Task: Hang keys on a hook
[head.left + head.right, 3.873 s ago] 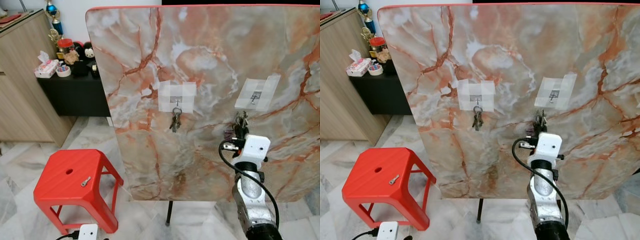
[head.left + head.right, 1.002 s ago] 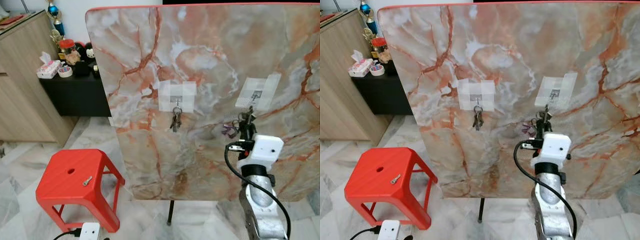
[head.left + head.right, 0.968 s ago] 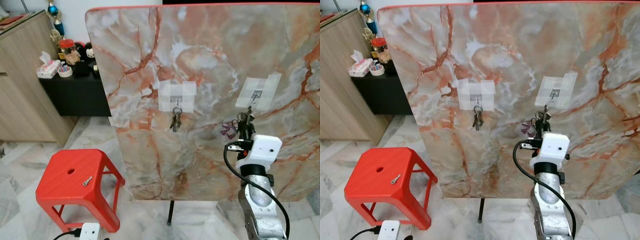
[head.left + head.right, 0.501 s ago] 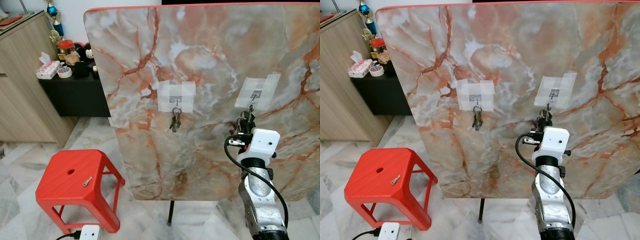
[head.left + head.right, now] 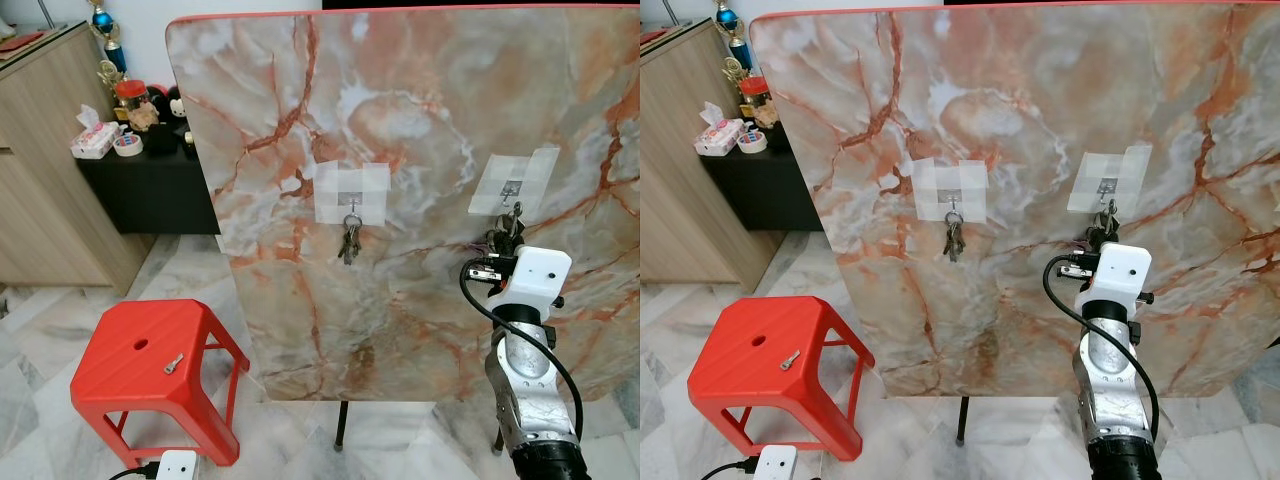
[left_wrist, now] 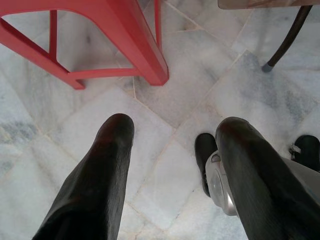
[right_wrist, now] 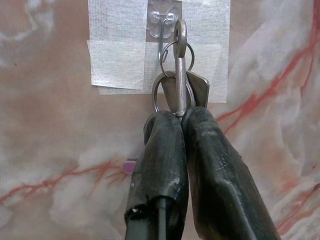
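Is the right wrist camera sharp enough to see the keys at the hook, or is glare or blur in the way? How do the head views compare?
Right wrist view: sharp and evenly lit, no glare; the keys and clear hook read crisply, while the right gripper fingers blur slightly toward the lens. Eye views: in focus, no motion blur, but the keys look small there.

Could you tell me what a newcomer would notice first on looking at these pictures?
A big upright marble-patterned board dominates, with two taped-on hooks. One bunch of keys hangs from the left hook; at the right hook, the right pincer pinches a second bunch. A red stool stands at lower left.
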Tool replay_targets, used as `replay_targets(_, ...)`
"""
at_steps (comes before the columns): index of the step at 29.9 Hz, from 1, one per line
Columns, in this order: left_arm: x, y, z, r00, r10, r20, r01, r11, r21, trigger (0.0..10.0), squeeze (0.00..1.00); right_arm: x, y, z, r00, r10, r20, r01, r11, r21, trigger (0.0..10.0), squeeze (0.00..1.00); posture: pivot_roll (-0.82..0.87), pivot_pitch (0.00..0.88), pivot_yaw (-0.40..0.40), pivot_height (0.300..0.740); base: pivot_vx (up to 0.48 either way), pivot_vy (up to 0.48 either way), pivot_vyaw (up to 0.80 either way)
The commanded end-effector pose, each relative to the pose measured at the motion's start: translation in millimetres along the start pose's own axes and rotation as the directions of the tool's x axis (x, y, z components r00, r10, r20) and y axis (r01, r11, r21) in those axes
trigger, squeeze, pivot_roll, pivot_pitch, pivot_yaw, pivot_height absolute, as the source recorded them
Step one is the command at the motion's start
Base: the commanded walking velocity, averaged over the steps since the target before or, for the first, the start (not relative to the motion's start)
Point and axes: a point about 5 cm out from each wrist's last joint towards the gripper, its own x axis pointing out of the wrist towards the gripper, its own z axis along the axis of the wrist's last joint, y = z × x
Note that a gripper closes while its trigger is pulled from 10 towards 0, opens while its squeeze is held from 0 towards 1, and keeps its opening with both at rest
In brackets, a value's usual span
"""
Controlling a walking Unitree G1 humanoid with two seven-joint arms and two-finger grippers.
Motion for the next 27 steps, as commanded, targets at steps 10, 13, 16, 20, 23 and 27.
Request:
replay_targets(10,-2.1,3.9,-6.3,1.0,0.006,-0.025,-0.006,1.0,0.007,10.0,0.0,5.3,3.2,5.2,0.999,0.01,0.032,-0.011,1.0,0.019,10.0,0.0,0.02,0.003,0.024,0.74,0.0,0.0,0.0)
replay_targets(13,-2.1,3.7,-6.5,1.0,0.006,-0.026,-0.006,1.0,0.007,10.0,0.0,5.7,5.2,4.8,0.999,0.022,0.032,-0.023,1.0,0.021,10.0,0.0,0.02,0.003,0.024,0.74,0.0,0.0,0.0)
replay_targets(16,-2.1,3.3,-6.7,1.0,0.005,-0.027,-0.005,1.0,0.006,10.0,0.0,5.7,6.6,4.4,0.999,0.032,0.03,-0.033,0.999,0.019,10.0,0.0,0.02,0.003,0.024,0.74,0.0,0.0,0.0)
replay_targets(20,-1.9,2.3,-6.4,1.0,0.004,-0.027,-0.004,1.0,0.006,10.0,0.0,6.1,7.1,4.7,0.999,0.035,0.032,-0.036,0.999,0.022,10.0,0.0,0.02,0.007,0.024,0.74,0.0,0.0,0.0)
replay_targets(23,-1.9,1.6,-6.4,1.0,0.004,-0.026,-0.004,1.0,0.005,10.0,0.0,6.0,7.3,4.6,0.999,0.039,0.032,-0.04,0.999,0.022,10.0,0.0,0.02,0.007,0.024,0.74,0.0,0.0,0.0)
replay_targets(27,-1.7,1.0,-5.9,1.0,0.006,-0.025,-0.006,1.0,0.003,10.0,0.0,7.2,7.3,5.2,0.999,0.04,0.034,-0.041,0.999,0.021,10.0,0.0,0.02,0.009,0.024,0.74,0.0,0.0,0.0)
